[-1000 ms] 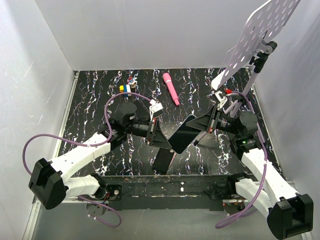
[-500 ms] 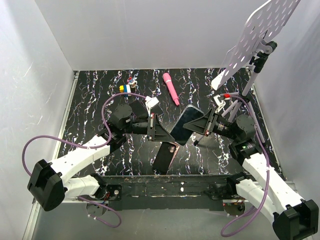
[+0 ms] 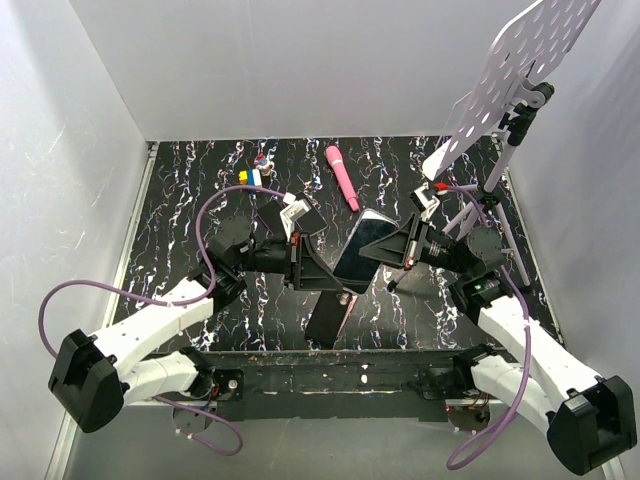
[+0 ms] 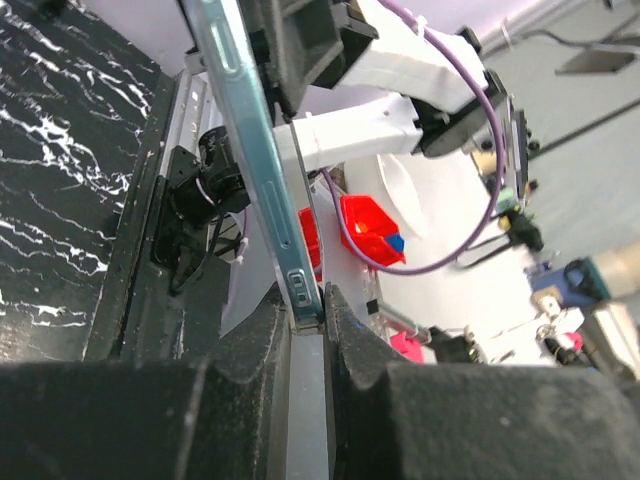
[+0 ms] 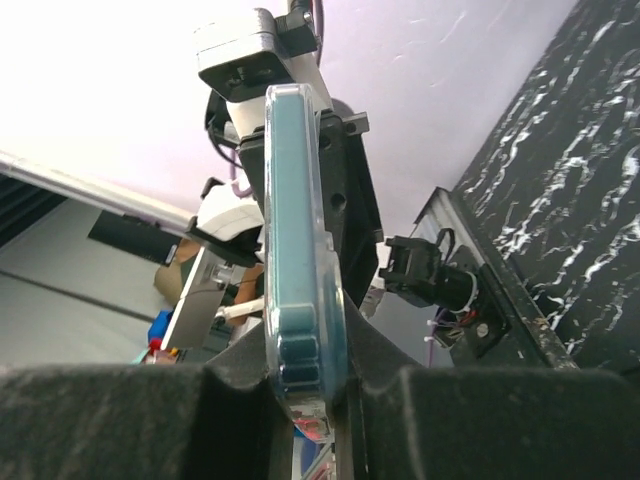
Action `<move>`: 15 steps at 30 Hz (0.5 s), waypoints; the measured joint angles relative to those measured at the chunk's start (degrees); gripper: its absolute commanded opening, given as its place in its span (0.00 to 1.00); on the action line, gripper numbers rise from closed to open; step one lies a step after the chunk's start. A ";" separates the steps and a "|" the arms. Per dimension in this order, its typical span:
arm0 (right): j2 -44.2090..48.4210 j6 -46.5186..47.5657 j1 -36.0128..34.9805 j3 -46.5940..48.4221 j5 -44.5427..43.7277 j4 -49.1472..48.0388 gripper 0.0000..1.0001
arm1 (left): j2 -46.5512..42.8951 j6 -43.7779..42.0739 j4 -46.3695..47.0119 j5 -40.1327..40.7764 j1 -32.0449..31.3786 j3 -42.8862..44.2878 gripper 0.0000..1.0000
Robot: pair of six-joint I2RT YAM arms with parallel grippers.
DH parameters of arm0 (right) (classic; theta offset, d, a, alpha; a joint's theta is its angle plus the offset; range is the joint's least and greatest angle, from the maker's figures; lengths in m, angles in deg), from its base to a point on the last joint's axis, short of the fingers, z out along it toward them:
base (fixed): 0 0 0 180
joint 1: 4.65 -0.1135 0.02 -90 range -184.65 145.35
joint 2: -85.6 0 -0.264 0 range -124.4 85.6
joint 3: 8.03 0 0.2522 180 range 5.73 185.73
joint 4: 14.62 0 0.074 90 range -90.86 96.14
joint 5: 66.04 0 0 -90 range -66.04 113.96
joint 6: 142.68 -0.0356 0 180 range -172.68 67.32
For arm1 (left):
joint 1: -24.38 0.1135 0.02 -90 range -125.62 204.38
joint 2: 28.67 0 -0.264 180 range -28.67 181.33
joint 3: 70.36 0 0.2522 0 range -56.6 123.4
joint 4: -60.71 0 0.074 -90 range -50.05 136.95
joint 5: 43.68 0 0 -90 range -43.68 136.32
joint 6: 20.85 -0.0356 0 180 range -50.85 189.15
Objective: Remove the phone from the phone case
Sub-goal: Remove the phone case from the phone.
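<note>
Black phone (image 3: pixel 362 250), slightly farther left than before

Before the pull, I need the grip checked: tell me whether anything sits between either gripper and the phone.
A clear case does. The left gripper and the right gripper each clamp the phone through the case, at opposite ends, with its edge between their fingers, holding it in the air.

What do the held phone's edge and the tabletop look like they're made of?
Edge of the phone: pale blue with a satin metallic sheen and slim inset buttons in the left wrist view, so likely anodised metal. The right wrist view shows it glossier, so plastic is possible. The tabletop: black with white veins in a marble pattern, maybe a printed sheet, but I cannot tell.
</note>
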 measured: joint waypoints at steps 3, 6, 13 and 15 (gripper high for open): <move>-0.48 -2.56 -1.73 -0.02 0.20 -4.52 0.01 | -0.92 -2.43 2.78 -2.82 -0.04 0.00 0.00; -1.07 -5.09 -3.54 -0.02 -0.37 -8.59 0.01 | 0.02 -1.64 8.70 -6.01 0.07 -0.07 0.00; -4.20 -10.49 -8.20 -0.11 -2.95 -17.97 0.01 | 5.75 7.65 32.06 -15.23 0.50 -0.59 0.00; -5.70 -11.78 -9.18 -0.22 -3.56 -20.81 0.01 | 7.34 9.99 36.89 -17.07 0.50 -0.59 0.00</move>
